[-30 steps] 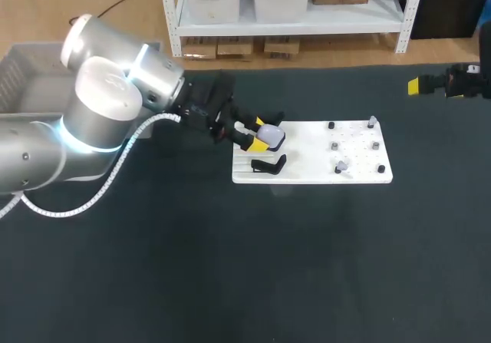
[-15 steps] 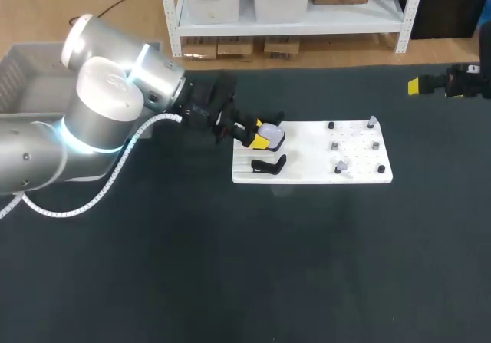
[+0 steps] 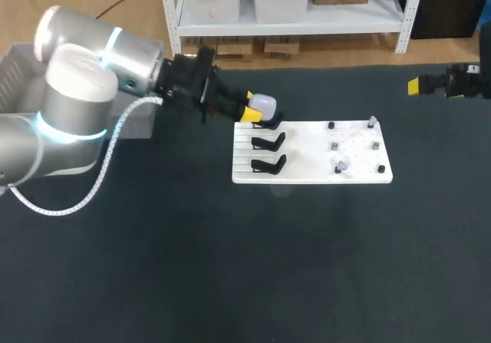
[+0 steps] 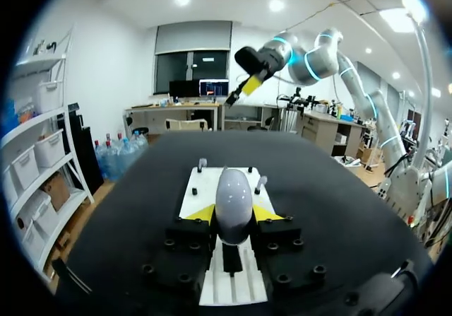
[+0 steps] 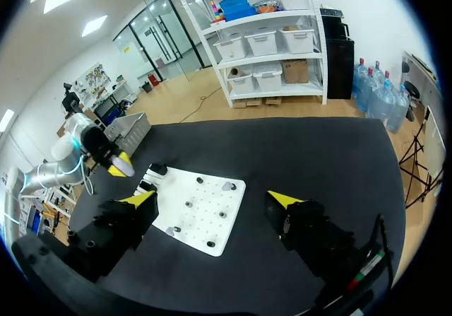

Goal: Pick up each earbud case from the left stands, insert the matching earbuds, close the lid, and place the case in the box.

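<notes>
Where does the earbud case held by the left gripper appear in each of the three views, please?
Head view: the earbud case sits in the left gripper, by the far left corner of the white board.
Left wrist view: the case is between the gripper's fingers, over the board.
Right wrist view: small, at the distant left gripper, beyond the board.
Shared landmark: the white board.

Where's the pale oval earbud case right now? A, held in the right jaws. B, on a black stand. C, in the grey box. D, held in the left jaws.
D: the pale oval earbud case sits pinched between the left jaws' yellow tips, off all three empty black stands.
</notes>
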Available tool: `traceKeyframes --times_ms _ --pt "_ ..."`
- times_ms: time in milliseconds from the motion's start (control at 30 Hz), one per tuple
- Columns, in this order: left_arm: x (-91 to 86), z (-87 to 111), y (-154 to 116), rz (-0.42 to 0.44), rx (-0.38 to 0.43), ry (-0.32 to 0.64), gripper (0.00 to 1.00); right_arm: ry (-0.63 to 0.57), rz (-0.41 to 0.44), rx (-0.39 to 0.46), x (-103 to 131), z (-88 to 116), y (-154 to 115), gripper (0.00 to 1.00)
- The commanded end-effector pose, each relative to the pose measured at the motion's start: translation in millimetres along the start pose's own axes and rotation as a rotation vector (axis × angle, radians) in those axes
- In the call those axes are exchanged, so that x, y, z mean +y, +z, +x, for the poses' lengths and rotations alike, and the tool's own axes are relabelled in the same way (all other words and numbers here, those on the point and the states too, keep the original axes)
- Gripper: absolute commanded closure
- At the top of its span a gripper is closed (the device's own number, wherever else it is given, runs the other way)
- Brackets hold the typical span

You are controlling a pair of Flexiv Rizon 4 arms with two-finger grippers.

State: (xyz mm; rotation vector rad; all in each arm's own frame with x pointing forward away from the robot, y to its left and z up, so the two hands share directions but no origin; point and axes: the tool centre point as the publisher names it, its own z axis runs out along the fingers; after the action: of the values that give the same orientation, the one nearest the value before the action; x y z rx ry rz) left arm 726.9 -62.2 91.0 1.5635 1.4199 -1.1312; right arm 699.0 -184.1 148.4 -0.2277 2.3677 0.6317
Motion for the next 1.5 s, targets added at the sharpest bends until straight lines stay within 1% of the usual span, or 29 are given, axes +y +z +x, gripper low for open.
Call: traceKeyframes --times_ms 33,233,433,1233,1300,1367,1500 --pt "-29.8 -17.5 -14 -0.054 -0.044 0.021 1.0 0.0 0.003 0.001 1 0 -1 0.0" --pt "-39.5 -36.7 -23 -0.066 -0.109 0.041 1.0 0.0 0.003 0.001 1 0 -1 0.0" --pt "-47.8 -49.5 -32 -0.067 -0.142 0.038 1.0 0.0 0.003 0.001 1 0 -1 0.0" --pt "-47.8 -49.5 -32 -0.067 -0.142 0.038 1.0 0.0 0.003 0.001 1 0 -1 0.0" --pt "-48.7 -46.2 -30 -0.071 -0.158 0.026 1.0 -0.012 -0.02 0.012 10 0 3 0.0" --pt "-49.2 -43.8 -28 -0.076 -0.163 0.018 1.0 -0.038 -0.021 0.027 20 1 3 0.0" --pt "-49.9 -41.3 -26 -0.073 -0.177 0.012 1.0 -0.077 -0.043 0.038 44 3 -7 0.0"
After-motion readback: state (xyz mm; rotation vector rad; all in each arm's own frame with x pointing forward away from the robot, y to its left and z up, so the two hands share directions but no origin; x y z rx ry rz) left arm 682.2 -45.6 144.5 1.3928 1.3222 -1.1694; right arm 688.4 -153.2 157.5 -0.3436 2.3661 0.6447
